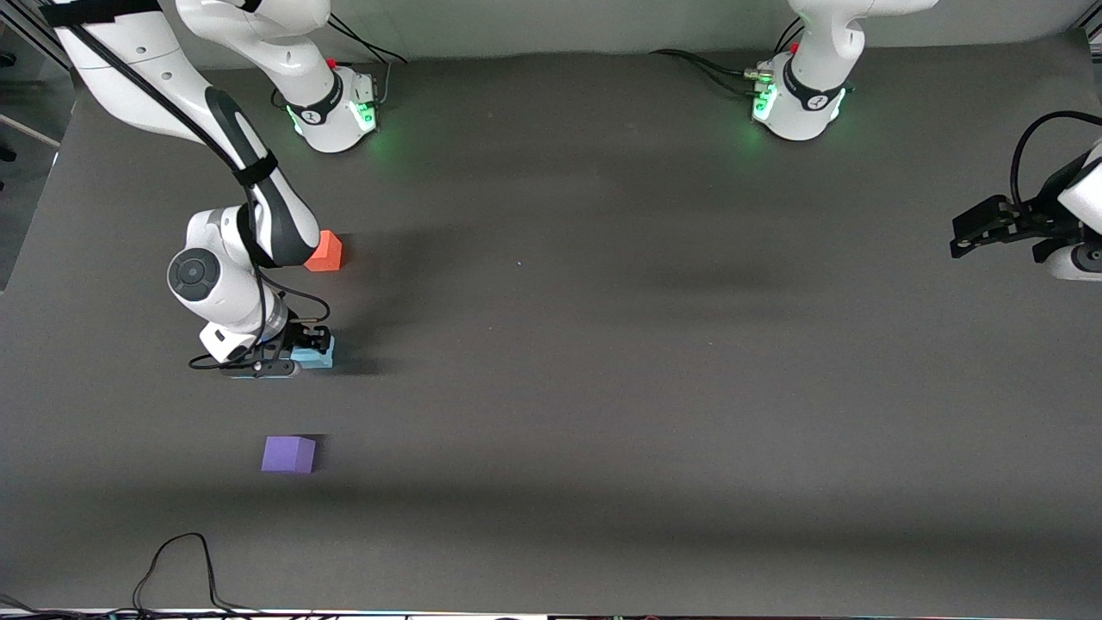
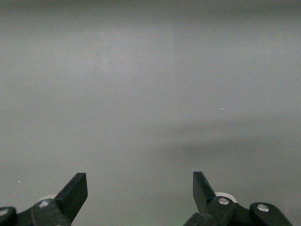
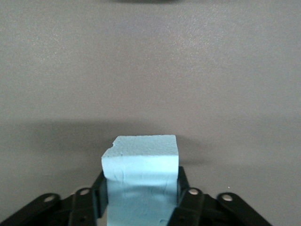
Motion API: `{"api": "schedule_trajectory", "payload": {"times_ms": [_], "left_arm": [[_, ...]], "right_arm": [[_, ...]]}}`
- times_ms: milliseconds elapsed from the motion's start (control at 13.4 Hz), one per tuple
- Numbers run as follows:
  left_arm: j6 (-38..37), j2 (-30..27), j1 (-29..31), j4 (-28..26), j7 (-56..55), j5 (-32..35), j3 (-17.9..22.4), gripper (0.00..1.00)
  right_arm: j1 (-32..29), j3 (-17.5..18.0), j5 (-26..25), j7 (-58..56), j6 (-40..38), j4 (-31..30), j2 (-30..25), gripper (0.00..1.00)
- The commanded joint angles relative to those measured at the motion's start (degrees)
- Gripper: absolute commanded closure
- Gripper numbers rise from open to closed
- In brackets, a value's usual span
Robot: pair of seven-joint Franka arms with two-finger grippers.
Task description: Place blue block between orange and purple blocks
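Blue block (image 3: 141, 181) sits on desk (image 1: 603, 344) btwn orange block (image 1: 325, 251) & purple block (image 1: 288, 454), right pincer (image 1: 297, 351) fingers flanking it w/ grip seemingly loosening, prob to release there; left pincer (image 2: 140, 190) waits apart.

The right arm bends down low to the table, and its right gripper (image 1: 297, 349) points down with a finger (image 3: 184, 195) on each side of the blue block (image 1: 314, 351). The left arm waits up high, and its left gripper (image 1: 977, 231) is wide open.
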Motion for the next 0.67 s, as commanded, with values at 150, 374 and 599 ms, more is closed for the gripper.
{"api": "schedule_trajectory", "payload": {"times_ms": [150,374,599], "left_arm": [[-0.6,-0.5,-0.7,0.2,1.0,0.7,0.4,0.00],[-0.6,-0.5,-0.7,0.2,1.0,0.7,0.4,0.00],[-0.6,-0.5,-0.7,0.2,1.0,0.7,0.3,0.00]], "right_arm": [[0.7,-0.6,1.5,-1.1,-12.0,1.6,-11.9,0.00],[0.8,-0.5,1.5,-1.9,-20.3,2.2,-23.2,0.00],[0.9,-0.4,1.6,-1.9,-30.6,6.8,-30.2,0.00]]}}
